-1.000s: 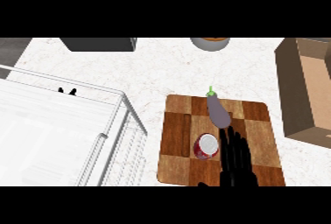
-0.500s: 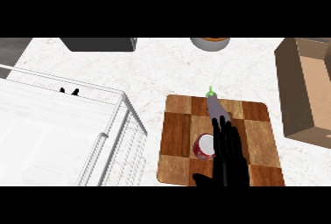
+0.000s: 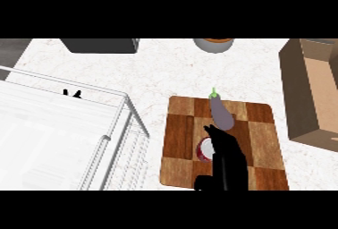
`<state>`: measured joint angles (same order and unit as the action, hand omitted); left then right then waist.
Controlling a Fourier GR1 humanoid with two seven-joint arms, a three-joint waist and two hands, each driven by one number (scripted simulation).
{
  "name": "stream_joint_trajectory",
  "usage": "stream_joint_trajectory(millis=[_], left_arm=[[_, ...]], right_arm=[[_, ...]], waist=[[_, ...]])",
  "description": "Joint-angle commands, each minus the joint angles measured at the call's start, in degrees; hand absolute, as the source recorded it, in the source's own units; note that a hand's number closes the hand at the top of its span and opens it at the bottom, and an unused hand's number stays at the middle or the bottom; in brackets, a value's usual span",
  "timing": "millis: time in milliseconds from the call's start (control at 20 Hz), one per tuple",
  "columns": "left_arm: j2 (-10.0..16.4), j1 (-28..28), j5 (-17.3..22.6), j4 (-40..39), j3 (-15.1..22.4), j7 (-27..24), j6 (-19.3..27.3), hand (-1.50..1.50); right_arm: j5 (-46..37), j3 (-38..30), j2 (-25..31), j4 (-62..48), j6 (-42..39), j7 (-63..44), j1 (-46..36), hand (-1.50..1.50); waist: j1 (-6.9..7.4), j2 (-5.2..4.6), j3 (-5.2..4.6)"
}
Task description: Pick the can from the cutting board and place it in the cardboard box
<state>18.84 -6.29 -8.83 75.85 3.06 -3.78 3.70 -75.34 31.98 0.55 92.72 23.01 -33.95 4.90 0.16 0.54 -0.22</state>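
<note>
- Your right hand (image 3: pixel 224 154) is black.
- You see a can (image 3: pixel 204 150) with a red side and a pale top.
- The cutting board (image 3: pixel 259 134) is a checker of light and dark brown wood.
- The eggplant (image 3: pixel 221 114) is purple with a green stem.
- The cardboard box (image 3: pixel 295 89) is tan brown.
- Your counter (image 3: pixel 165 71) is white with faint speckles.
- The wire rack (image 3: pixel 66 134) is white.

The can (image 3: pixel 204 149) stands upright near the middle of the cutting board (image 3: pixel 181 134). It has a white top and a dark red rim; only its left part shows. The board is rectangular, of light and dark wooden squares, and lies flat. The cardboard box (image 3: pixel 315 89), brown and open-topped, sits just right of the board.
</note>
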Motion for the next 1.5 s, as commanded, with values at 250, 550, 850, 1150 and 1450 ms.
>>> stream_joint_trajectory(millis=[250, 550, 850, 1150, 1450], left_arm=[[-1.23, -1.37, 0.00, 0.03, 0.59, 0.80, -2.94, 0.00], [-1.93, 0.68, -0.43, 2.17, -0.23, 1.67, -3.33, 0.00], [-3.48, -1.36, -2.38, -1.29, -0.10, -0.65, -2.13, 0.00], [-1.46, -0.92, -0.63, 0.90, -0.74, 0.83, -4.94, 0.00], [-4.95, -1.24, -3.62, 1.73, 0.75, 2.42, -1.80, 0.00]], right_arm=[[-14.99, -0.03, -0.52, -6.39, 10.15, -3.03, -3.67, 1.50], [-17.87, -2.78, 0.65, -1.42, 9.64, -4.40, -2.30, 1.50], [-12.99, -3.39, 3.26, -1.09, 1.41, -1.38, -5.05, 1.50], [3.06, -12.41, 9.50, -5.86, -25.73, 8.15, -20.02, 1.50], [5.63, -20.51, 14.21, -1.37, -35.15, 9.29, -29.36, 1.50]], waist=[[-0.27, -0.52, 0.22], [-0.31, -0.46, 0.21], [-0.14, -0.67, 0.19], [1.89, -1.08, 0.13], [-0.16, -0.49, 0.20]])
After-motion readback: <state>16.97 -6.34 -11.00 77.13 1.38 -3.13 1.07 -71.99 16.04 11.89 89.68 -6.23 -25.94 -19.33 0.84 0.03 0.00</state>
